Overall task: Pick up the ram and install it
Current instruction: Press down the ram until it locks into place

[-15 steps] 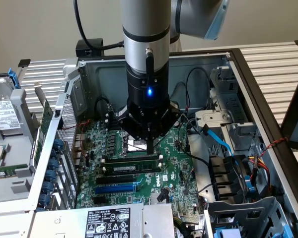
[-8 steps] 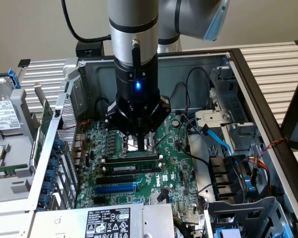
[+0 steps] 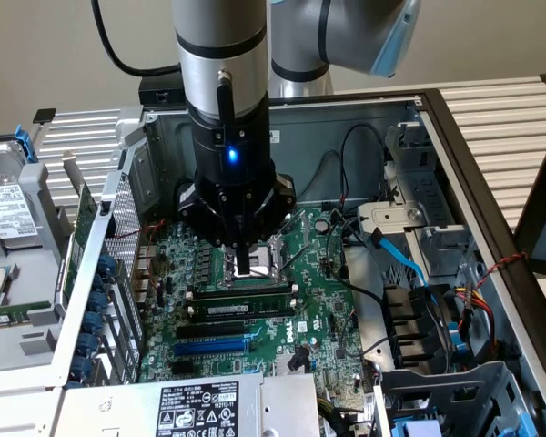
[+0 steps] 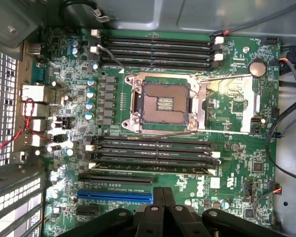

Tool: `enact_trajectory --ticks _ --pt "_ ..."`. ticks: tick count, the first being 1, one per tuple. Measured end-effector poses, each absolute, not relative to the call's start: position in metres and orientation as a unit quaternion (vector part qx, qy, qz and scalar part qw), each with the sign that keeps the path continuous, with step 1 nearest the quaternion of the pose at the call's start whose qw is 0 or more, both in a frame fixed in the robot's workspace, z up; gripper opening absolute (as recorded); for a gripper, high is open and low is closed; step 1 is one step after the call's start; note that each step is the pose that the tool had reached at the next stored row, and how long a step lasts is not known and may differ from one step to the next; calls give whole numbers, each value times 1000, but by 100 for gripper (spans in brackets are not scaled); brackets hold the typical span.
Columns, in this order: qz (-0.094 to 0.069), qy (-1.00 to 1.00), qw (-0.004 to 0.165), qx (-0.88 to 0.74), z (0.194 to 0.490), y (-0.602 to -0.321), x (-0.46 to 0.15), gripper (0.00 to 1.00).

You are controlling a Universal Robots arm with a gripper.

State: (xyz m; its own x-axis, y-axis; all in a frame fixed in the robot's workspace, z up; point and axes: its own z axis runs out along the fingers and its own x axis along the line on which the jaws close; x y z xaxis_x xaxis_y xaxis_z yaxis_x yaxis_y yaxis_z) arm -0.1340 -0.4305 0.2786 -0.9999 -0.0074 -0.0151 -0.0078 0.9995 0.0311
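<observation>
Claw (image 3: 243, 264) first: we see its fingers pressed together with nothing between them, hanging over the motherboard (image 3: 314, 273) near the CPU socket (image 4: 160, 102). Just beyond the fingertips, toward the exterior camera, lies the ram (image 3: 239, 310). It sits among the black slots (image 4: 153, 148), in the row nearest the blue slot (image 4: 114, 196), and it seems already seated. Its long axis runs from the exterior view's left to right, parallel to the slots, so it lies across the line from claw to camera.
</observation>
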Motion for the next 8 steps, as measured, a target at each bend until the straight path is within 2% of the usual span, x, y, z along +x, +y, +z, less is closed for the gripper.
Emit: enact_trajectory --ticks 8 --pt "16 1000 8 -4 279 -428 -135 10"
